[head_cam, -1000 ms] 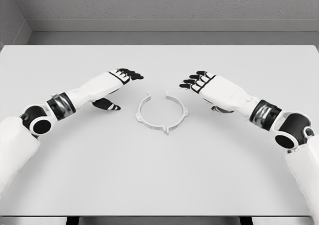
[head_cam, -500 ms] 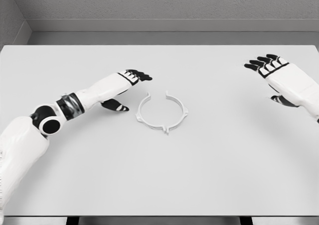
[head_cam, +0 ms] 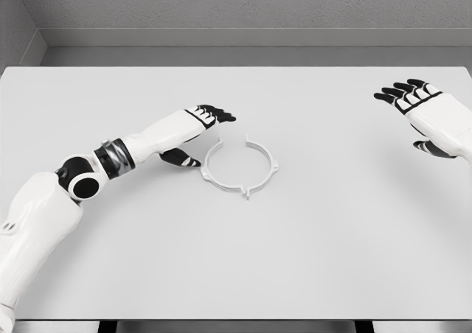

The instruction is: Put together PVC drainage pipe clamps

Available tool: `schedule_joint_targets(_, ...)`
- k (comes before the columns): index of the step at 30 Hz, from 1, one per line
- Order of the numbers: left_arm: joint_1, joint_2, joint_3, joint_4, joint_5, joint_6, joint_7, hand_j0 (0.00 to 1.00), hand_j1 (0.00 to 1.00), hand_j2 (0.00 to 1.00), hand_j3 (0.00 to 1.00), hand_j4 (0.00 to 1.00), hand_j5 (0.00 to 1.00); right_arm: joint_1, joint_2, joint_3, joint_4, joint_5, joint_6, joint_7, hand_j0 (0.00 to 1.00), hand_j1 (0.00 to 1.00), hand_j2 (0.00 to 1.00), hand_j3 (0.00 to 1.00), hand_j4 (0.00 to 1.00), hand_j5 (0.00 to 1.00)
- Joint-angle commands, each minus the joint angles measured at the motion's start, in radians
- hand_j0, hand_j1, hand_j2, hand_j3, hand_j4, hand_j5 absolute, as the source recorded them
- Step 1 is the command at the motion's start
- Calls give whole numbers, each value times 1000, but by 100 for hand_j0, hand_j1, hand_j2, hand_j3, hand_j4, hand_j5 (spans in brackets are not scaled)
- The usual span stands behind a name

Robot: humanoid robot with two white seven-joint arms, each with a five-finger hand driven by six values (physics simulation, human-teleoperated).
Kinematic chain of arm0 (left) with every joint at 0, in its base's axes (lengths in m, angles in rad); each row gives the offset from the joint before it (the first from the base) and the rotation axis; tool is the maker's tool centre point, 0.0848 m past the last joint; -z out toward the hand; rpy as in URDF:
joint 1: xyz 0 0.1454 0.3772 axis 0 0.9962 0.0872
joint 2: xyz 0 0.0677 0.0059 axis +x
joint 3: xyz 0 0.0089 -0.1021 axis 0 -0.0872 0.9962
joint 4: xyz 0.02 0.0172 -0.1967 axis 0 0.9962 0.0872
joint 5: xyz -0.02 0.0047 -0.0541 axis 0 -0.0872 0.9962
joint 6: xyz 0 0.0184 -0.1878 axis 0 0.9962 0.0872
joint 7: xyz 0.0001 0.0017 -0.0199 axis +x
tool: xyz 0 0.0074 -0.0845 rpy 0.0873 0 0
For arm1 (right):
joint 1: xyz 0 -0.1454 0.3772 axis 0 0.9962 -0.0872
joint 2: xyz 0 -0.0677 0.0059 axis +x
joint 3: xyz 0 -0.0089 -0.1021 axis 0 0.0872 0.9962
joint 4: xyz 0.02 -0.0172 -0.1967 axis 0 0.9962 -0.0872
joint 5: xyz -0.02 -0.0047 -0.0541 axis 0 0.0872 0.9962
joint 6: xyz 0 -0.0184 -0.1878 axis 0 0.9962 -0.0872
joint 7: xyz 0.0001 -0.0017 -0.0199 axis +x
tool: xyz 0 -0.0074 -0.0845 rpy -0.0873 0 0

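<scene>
A white PVC pipe clamp ring [head_cam: 240, 166], open at its far side with small tabs on its rim, lies flat near the middle of the table. My left hand [head_cam: 200, 134] hovers just left of the ring with its dark fingers stretched out over the ring's far-left edge and its thumb near the ring's left side; it is open and holds nothing. Far off at the right edge, my right hand [head_cam: 419, 112] stays raised, open and empty.
The white table [head_cam: 236, 259] spreads wide around the ring. A grey wall [head_cam: 236, 9] runs behind its far edge.
The left hand has crept rightward toward the ring. The right hand has swung away from the ring to the far right edge of the picture.
</scene>
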Motion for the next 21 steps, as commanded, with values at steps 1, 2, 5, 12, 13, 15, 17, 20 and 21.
schedule_joint_targets(1,0,0,1,-1,7,1,1,100,100,100,100,100,100,0,0,0,0,-6,2,-1,100,100,100,100,100,100)
schedule_joint_targets(2,0,0,1,-1,7,1,1,100,100,100,100,100,100,0,0,0,0,-6,2,-1,100,100,100,100,100,100)
schedule_joint_targets(5,0,-8,1,-1,7,1,1,100,100,100,100,100,100,0,0,0,-2,-7,2,-1,100,100,100,100,100,100)
schedule_joint_targets(12,0,-15,1,-1,-2,1,1,100,100,100,100,100,100,0,0,1,0,-6,2,-1,100,100,100,100,100,100)
schedule_joint_targets(13,0,-21,1,-1,-2,1,1,100,100,100,100,100,100,0,0,1,0,-6,2,-1,100,100,100,100,100,100)
schedule_joint_targets(15,0,-28,1,-1,-8,1,1,100,100,100,100,100,100,0,0,1,0,-6,2,-1,100,100,100,100,100,100)
schedule_joint_targets(17,0,-32,1,1,-17,1,1,100,100,100,100,100,100,0,0,1,0,-6,2,-1,100,100,100,100,100,100)
schedule_joint_targets(20,0,-41,1,1,-19,1,1,100,100,100,100,100,100,0,0,1,0,-6,2,1,100,100,100,100,100,100)
schedule_joint_targets(21,0,-43,1,1,-22,1,1,100,100,100,100,100,100,0,0,1,0,-6,2,-1,100,100,100,100,100,100)
